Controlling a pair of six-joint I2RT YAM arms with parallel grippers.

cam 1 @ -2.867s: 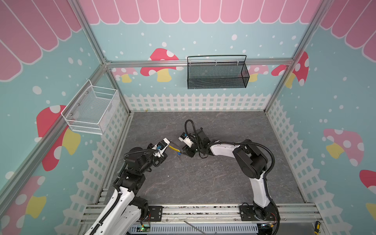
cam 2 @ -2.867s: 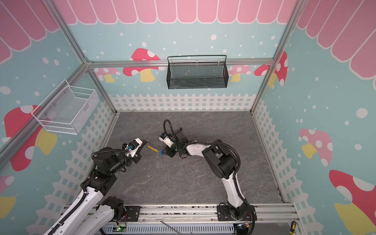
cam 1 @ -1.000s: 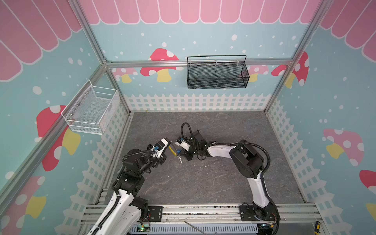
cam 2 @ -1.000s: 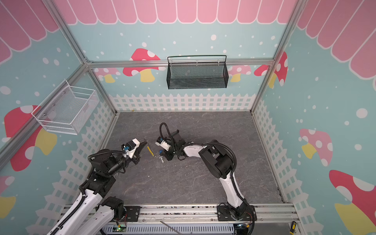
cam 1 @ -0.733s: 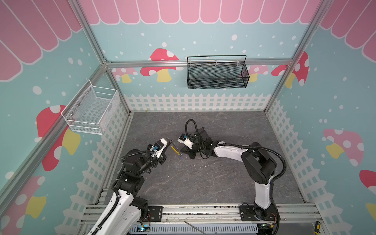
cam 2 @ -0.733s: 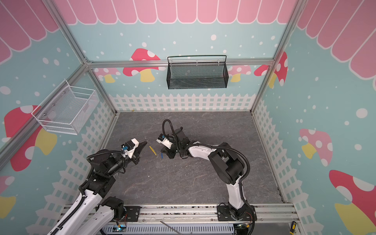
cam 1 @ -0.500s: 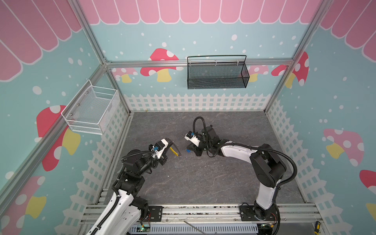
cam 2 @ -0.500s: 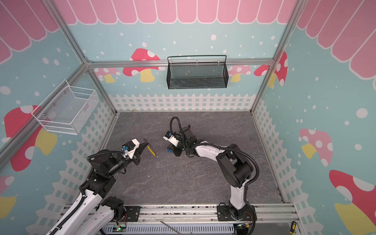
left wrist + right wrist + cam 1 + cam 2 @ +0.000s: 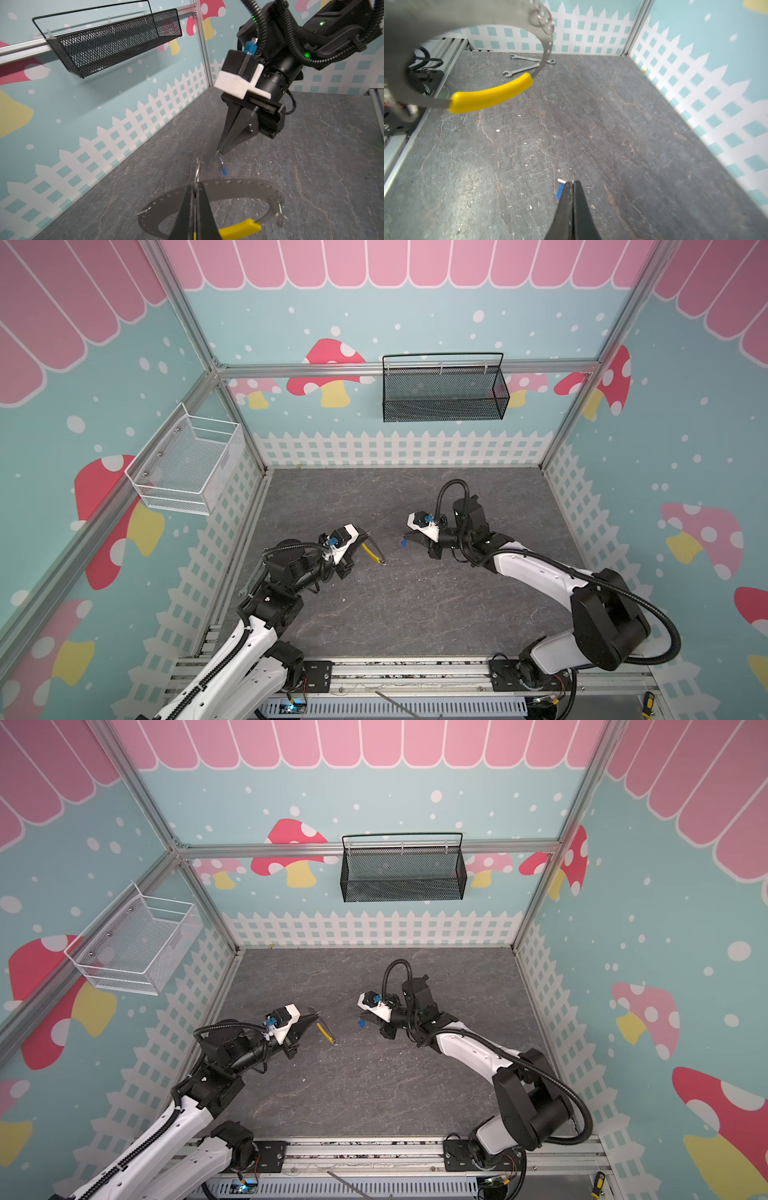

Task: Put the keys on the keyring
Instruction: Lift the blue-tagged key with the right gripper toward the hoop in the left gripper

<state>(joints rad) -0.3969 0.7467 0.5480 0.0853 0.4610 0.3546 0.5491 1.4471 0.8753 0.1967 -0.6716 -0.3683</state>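
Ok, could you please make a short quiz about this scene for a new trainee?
1. True or false: the key already hangs on the keyring.
2. What is the left end effector holding? A the key, B the keyring, C nothing.
3. Fill in: in the right wrist view, ___ wrenches lie on the table.
Key: 1 false, the right end effector holds the key apart from the keyring; 2 B; 3 two.
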